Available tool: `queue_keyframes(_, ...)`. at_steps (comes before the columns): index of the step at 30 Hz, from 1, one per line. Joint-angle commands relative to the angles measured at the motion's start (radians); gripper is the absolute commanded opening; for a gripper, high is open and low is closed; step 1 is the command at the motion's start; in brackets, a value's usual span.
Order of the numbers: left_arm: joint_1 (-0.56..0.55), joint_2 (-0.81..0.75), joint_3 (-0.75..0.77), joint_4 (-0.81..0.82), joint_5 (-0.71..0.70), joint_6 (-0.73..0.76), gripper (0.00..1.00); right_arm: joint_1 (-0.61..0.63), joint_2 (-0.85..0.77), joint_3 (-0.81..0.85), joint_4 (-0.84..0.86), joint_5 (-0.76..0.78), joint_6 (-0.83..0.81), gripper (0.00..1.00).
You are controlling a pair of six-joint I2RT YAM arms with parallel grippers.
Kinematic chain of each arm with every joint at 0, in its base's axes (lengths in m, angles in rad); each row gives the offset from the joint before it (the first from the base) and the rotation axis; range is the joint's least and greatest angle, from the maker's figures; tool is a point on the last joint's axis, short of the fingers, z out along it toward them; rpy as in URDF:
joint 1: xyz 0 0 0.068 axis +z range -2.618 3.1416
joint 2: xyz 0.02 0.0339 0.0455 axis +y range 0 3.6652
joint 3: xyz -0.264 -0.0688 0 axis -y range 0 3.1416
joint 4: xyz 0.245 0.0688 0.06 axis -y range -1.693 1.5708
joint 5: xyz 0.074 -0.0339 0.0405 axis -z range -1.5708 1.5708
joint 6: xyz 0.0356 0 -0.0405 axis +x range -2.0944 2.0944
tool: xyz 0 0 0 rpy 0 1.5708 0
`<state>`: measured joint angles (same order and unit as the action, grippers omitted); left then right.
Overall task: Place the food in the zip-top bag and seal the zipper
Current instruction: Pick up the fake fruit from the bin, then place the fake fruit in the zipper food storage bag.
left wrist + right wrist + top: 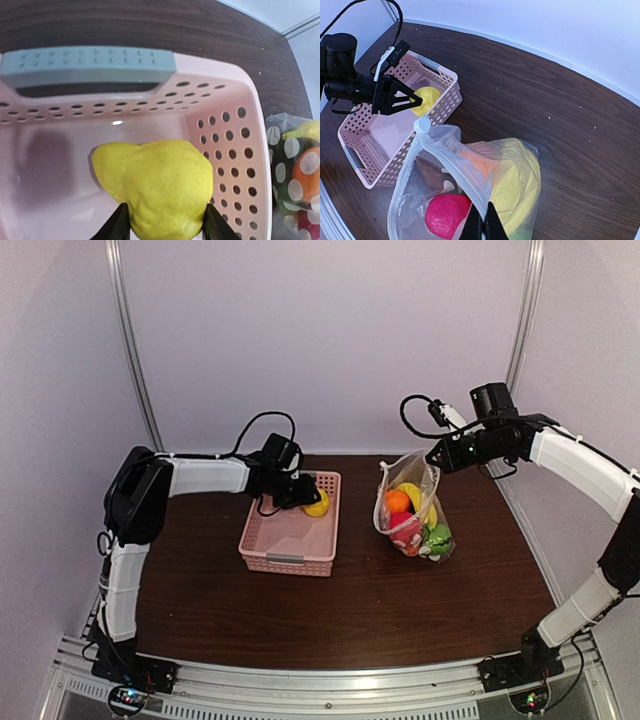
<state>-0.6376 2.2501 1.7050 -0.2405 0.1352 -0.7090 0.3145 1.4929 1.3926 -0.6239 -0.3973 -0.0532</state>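
Observation:
The last loose food, a lumpy yellow piece [160,185], lies in the far right corner of the pink basket [225,150]. My left gripper [165,215] reaches into the basket [285,562], a finger pressed on each side of the yellow piece [318,505]. To the right the zip-top bag [412,510] stands on the table, its mouth held up. My right gripper [481,220] is shut on the zipper [450,160] strip at the mouth edge. Inside the bag are an orange [397,500], a banana [412,492], a red ball [445,215] and green pieces [438,538].
The basket has a grey handle [87,62] on its end wall. Dark wooden table [350,620] runs between basket and bag, with white walls behind and at both sides. The white slider [422,125] sits at the zipper's far end.

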Motion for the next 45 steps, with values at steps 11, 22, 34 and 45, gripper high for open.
queue_keyframes(11,-0.065,-0.418,-0.278,0.229,0.096,0.064,0.29,0.001,0.011,-0.005,0.012,-0.03,0.012,0.0)
queue_keyframes(22,-0.27,-0.283,-0.028,0.301,0.28,0.169,0.28,0.011,0.0,0.016,-0.006,-0.051,0.017,0.0)
queue_keyframes(34,-0.309,-0.133,0.077,0.268,0.218,0.069,0.25,0.018,-0.066,0.001,-0.029,-0.166,-0.018,0.0)
queue_keyframes(45,-0.323,-0.09,0.133,0.205,0.222,0.051,0.61,0.034,-0.078,0.02,-0.085,-0.337,-0.064,0.0)
